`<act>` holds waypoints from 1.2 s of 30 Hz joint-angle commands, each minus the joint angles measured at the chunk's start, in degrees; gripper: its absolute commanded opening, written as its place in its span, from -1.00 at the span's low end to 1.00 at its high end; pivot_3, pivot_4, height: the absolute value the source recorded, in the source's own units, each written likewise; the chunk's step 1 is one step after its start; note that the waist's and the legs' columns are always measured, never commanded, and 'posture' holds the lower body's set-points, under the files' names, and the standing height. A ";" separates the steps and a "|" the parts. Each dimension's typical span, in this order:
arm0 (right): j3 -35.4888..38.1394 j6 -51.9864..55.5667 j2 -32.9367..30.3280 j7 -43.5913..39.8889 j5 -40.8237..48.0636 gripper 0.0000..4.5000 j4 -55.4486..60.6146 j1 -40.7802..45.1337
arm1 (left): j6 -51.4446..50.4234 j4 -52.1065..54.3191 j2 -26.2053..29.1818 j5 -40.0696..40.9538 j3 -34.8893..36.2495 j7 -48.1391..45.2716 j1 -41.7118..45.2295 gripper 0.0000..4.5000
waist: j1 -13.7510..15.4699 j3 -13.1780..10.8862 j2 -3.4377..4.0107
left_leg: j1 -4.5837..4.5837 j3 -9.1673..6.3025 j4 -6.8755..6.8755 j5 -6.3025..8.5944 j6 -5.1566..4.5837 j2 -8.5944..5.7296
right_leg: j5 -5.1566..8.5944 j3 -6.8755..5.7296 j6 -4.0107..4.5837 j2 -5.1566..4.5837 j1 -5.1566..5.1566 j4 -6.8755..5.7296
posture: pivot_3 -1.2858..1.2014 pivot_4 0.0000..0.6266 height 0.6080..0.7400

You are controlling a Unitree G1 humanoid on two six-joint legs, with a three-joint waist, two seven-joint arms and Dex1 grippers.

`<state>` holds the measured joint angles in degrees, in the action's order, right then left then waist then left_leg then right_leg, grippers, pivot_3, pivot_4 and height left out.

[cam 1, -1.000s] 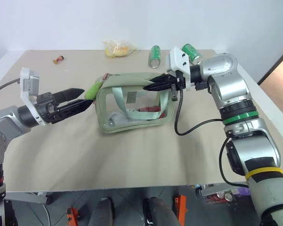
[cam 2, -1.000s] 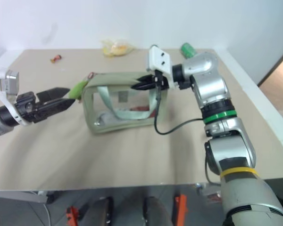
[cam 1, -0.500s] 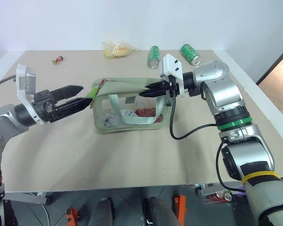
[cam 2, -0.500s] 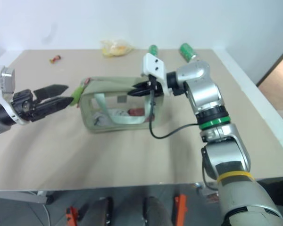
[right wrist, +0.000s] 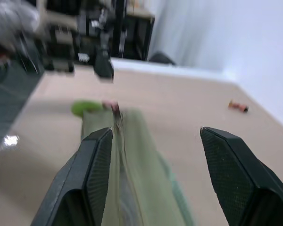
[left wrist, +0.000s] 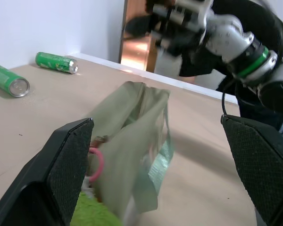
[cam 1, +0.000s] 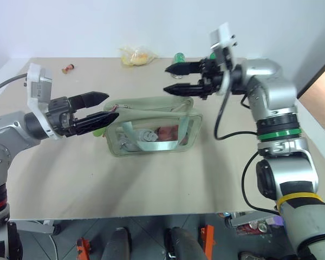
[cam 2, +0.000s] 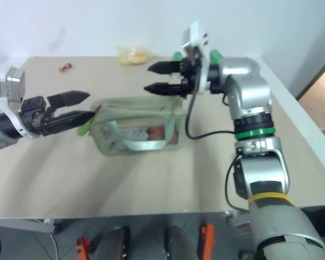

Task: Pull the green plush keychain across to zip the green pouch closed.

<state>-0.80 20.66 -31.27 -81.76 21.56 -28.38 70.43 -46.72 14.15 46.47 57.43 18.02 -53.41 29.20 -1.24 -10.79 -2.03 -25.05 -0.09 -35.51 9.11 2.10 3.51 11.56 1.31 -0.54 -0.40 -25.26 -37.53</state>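
Observation:
The green pouch (cam 1: 151,128) lies on the tan table (cam 1: 151,184), its clear side panel facing me, with items visible inside and a strap hanging across the front. The green plush keychain (cam 2: 85,128) hangs at the pouch's left end, partly behind my left gripper's lower finger; it is also in the left wrist view (left wrist: 92,214), close to one finger. My left gripper (cam 1: 109,106) is open and level just left of the pouch, holding nothing. My right gripper (cam 1: 168,79) is open above the pouch's top right, pointing left, apart from it and empty.
A yellow plastic bag (cam 1: 136,56) and a small red object (cam 1: 69,67) lie at the table's far edge. Two green cans (left wrist: 56,62) (left wrist: 9,80) lie at the far right, behind my right arm. The table's right edge drops off near that arm.
My right gripper opened, let go of the pouch's top and rose away. The pouch stayed on the table. My left gripper stayed open and edged right.

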 commanded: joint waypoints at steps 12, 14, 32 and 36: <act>-2.49 -4.87 -11.71 -2.39 -7.01 0.36 3.11 -11.67 | -0.45 1.20 0.90 1.90 1.84 -0.98 0.53 1.00 | -0.31 -0.01 0.02 | 0.06 0.06 0.01 0.00 0.00 0.01 | 0.01 0.08 0.04 0.04 -0.03 -0.03 | 0.03 -0.52 1.00; -2.82 -4.26 -10.99 -1.73 -7.04 0.36 3.55 -12.34 | -0.22 0.73 0.56 1.47 1.07 -0.93 1.23 1.00 | -0.32 -0.01 0.02 | 0.08 0.05 0.00 0.00 0.00 0.01 | 0.00 0.08 0.04 0.05 -0.02 -0.05 | 0.03 -0.52 1.00; -4.04 -4.96 -5.58 1.87 -7.85 -0.91 -0.30 -12.70 | 1.77 -1.59 -1.52 -1.00 1.37 0.32 -0.14 1.00 | -0.29 -0.01 0.01 | 0.05 0.05 -0.04 0.00 0.00 0.00 | -0.01 0.11 0.01 0.06 0.00 -0.05 | 0.03 -0.52 1.00; -4.26 -4.70 -5.55 1.58 -7.66 -0.99 0.41 -13.24 | 2.37 -3.40 -1.66 -1.00 4.19 2.64 -1.01 1.00 | -0.30 -0.01 0.01 | 0.07 0.05 -0.04 0.00 0.00 0.01 | -0.01 0.11 0.01 0.07 -0.01 -0.06 | 0.03 -0.52 1.00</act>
<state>-6.23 16.31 -36.55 -80.07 13.24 -29.14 56.13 -45.77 11.38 44.47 56.24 18.80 -51.87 28.12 -1.54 -10.80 -2.01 -24.98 -0.04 -35.54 9.11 2.10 3.52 11.54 1.41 -0.53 -0.33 -25.26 -37.59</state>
